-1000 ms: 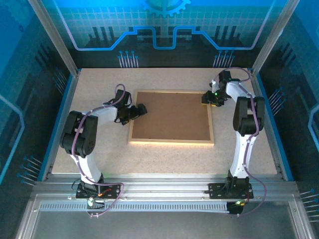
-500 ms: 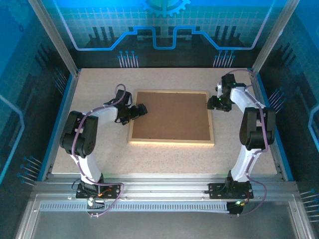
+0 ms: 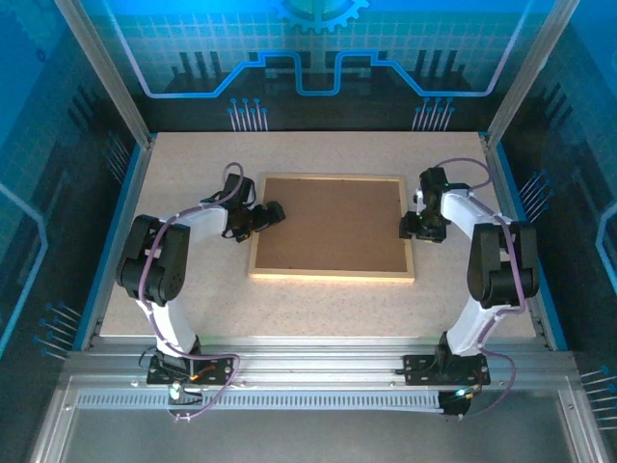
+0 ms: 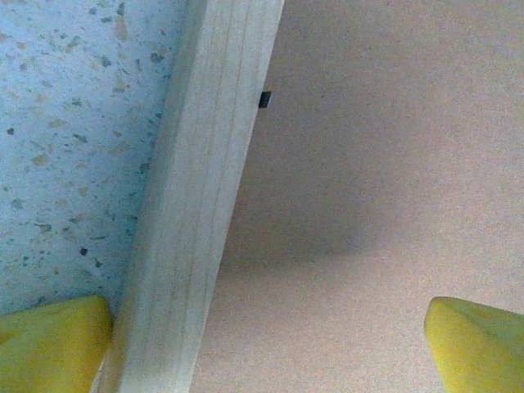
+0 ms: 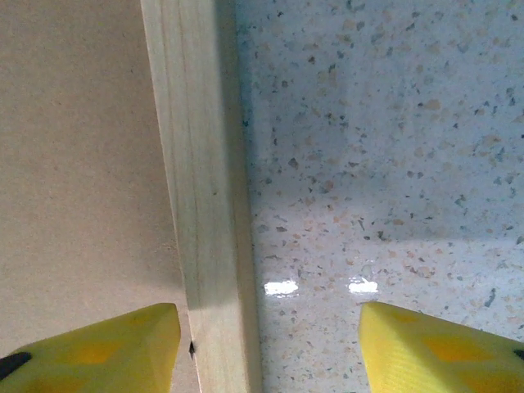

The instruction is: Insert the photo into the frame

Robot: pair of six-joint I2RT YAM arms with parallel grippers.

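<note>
Found the frame (image 3: 331,277) flat on the bench (image 3: 318,313), brown board (image 3: 328,224) inside. Saw left pincer (image 3: 274,210) spread wide over its left rail, right pincer (image 3: 413,230) partly spread over its right rail.

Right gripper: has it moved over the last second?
Yes. In the top view the right gripper has slid along the right rail of the frame toward the near side, from the far right corner to about mid-rail.
</note>
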